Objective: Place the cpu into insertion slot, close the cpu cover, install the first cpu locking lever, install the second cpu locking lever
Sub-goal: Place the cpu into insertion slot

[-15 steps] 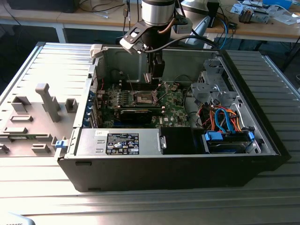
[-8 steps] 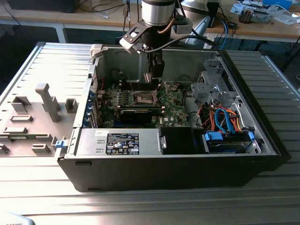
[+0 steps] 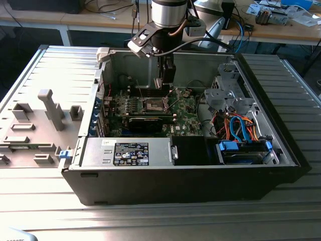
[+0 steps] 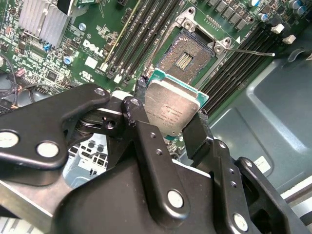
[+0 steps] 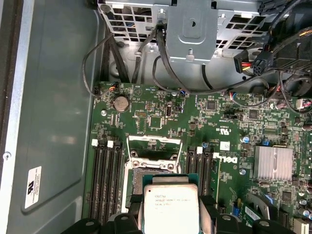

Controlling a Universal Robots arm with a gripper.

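My gripper (image 3: 166,76) hangs inside the open computer case, just above the motherboard (image 3: 183,113). It is shut on the cpu (image 4: 170,108), a small square chip with a dull silver top, held by two opposite edges between the black fingers (image 4: 141,105). In both wrist views the cpu (image 5: 170,204) hovers above the board, short of the insertion slot (image 4: 187,57) and beside it, and the slot's contact field lies bare. The cpu cover (image 5: 152,141) stands swung up at the slot's far edge. A thin locking lever (image 4: 249,50) sticks out free next to the slot.
Black memory slots (image 5: 106,175) flank the socket on both sides. A silver heatsink (image 5: 274,162) sits further along the board. A power supply box (image 3: 133,151) lies along the case front. A drive cage (image 3: 228,93) and orange and blue cables (image 3: 241,128) fill the exterior view's right.
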